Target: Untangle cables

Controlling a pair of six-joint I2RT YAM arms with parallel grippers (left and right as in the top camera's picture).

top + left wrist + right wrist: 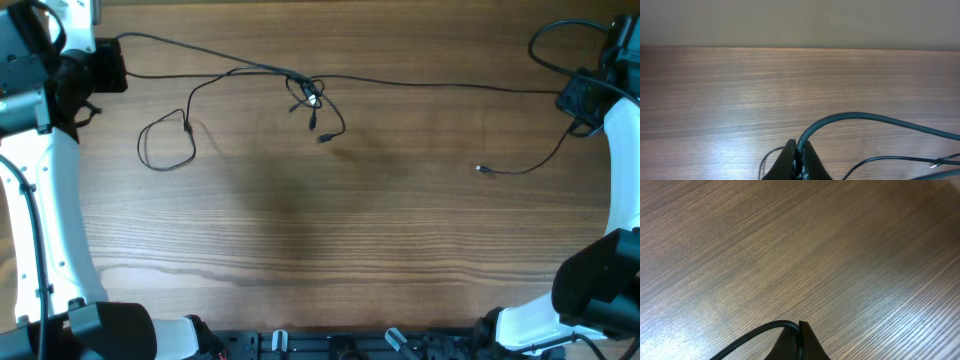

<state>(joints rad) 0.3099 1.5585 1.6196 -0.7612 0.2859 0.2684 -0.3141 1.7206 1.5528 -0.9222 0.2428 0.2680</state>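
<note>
Thin black cables lie across the far half of the table. One long cable (430, 84) runs from my left gripper (110, 68) at the far left, through a small knot (310, 92) with plug ends, to my right gripper (573, 98) at the far right. A loose loop (165, 145) lies left of the knot. A free plug end (483, 170) lies right of centre. In the left wrist view my jaws (800, 150) are shut on a cable (865, 117). In the right wrist view my jaws (797, 330) are shut on a cable (752, 334).
The wooden table (320, 250) carries nothing else besides the cables. The arm bases stand at the near left (110, 330) and near right (590, 300) corners. A thicker robot cable (545, 40) loops at the far right.
</note>
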